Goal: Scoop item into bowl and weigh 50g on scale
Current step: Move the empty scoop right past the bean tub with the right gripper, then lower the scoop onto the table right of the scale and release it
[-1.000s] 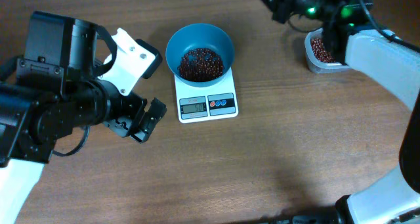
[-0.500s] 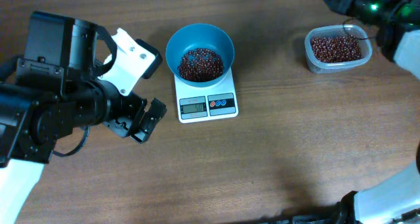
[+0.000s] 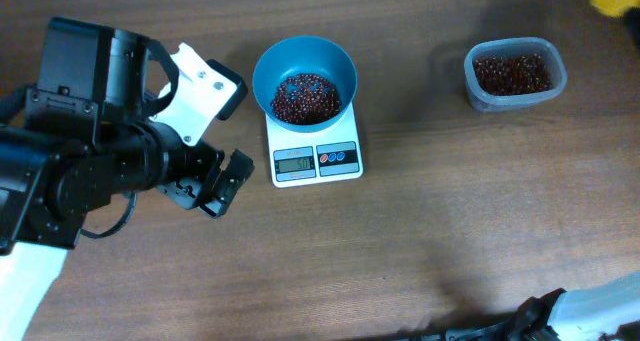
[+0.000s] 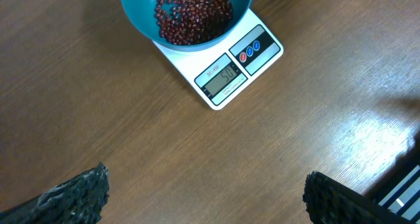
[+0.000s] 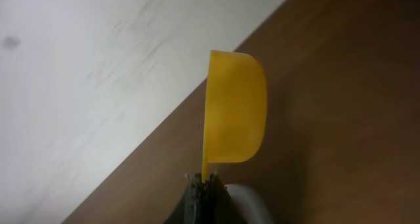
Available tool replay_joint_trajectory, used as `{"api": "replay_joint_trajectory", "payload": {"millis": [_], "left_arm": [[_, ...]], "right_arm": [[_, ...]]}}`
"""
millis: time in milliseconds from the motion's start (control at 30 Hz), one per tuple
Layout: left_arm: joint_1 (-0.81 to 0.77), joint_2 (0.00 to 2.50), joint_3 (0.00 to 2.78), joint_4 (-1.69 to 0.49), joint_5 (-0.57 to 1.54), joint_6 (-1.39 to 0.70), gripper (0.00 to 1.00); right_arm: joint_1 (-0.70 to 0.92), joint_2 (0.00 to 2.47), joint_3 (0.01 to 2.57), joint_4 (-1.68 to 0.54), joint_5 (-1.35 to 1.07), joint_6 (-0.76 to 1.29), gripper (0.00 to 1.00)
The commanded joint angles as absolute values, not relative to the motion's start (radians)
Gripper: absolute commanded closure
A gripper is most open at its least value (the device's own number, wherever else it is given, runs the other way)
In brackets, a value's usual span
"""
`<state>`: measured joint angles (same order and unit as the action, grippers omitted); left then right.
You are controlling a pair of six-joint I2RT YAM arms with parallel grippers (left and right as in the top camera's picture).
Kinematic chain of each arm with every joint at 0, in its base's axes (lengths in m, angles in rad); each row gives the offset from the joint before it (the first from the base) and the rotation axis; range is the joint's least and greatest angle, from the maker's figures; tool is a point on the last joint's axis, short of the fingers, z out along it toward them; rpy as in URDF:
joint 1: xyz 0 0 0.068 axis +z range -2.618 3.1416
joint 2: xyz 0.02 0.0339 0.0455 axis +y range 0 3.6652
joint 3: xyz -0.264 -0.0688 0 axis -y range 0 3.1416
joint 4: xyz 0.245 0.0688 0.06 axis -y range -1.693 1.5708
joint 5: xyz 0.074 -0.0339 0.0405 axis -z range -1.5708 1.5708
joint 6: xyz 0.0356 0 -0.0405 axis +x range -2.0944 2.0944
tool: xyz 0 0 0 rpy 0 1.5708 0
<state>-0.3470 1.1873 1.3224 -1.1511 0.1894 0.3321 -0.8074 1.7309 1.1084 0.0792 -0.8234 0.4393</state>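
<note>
The bowl (image 3: pixel 304 76) sits on the scale (image 3: pixel 315 159), covering its back part, with a heap of beans (image 3: pixel 305 96) inside; the display digits are too small to read surely. Right of the scale, well apart, a clear tub (image 3: pixel 515 76) holds more beans. Left of the scale, the left end effector (image 4: pixel 203 199) hangs wide and empty above the worktop (image 3: pixel 420 231). The right end effector (image 5: pixel 205 184) grips the handle of a yellow scoop (image 5: pixel 233 112), far right of the scale, past the tub.

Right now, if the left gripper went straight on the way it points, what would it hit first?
The left gripper would probably meet bare table, short of the scale; depth is unclear.
</note>
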Motion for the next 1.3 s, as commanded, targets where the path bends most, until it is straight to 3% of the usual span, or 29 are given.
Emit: {"api": "replay_joint_trajectory", "payload": {"millis": [0,200,333,500,667,767,933,1267], "left_arm": [[-0.35,1.179,1.338,-1.149,0.186,0.322,0.01],[-0.35,1.179,1.338,-1.149,0.186,0.322,0.01],[-0.35,1.179,1.338,-1.149,0.186,0.322,0.01],[-0.35,1.179,1.338,-1.149,0.186,0.322,0.01],[-0.35,1.179,1.338,-1.149,0.186,0.322,0.01],[-0.35,1.179,1.338,-1.149,0.186,0.322,0.01],[-0.35,1.179,1.338,-1.149,0.186,0.322,0.01],[-0.35,1.179,1.338,-1.15,0.186,0.322,0.01]], "right_arm": [[-0.908,1.706,1.112,0.049,-0.714,0.387,0.96],[-0.956,1.627,1.112,-0.241,-0.451,0.161,0.96],[-0.957,1.423,1.112,-0.412,-0.337,0.201,0.96],[-0.956,1.113,1.112,-0.814,-0.39,0.343,0.96],[-0.956,1.021,1.089,-1.111,-0.392,0.341,0.96],[-0.925,1.034,0.97,-1.087,-0.437,0.342,0.96],[-0.794,1.04,0.727,-0.833,-0.573,0.439,0.96],[-0.58,1.04,0.718,-0.519,-0.865,0.448,0.96]]}}
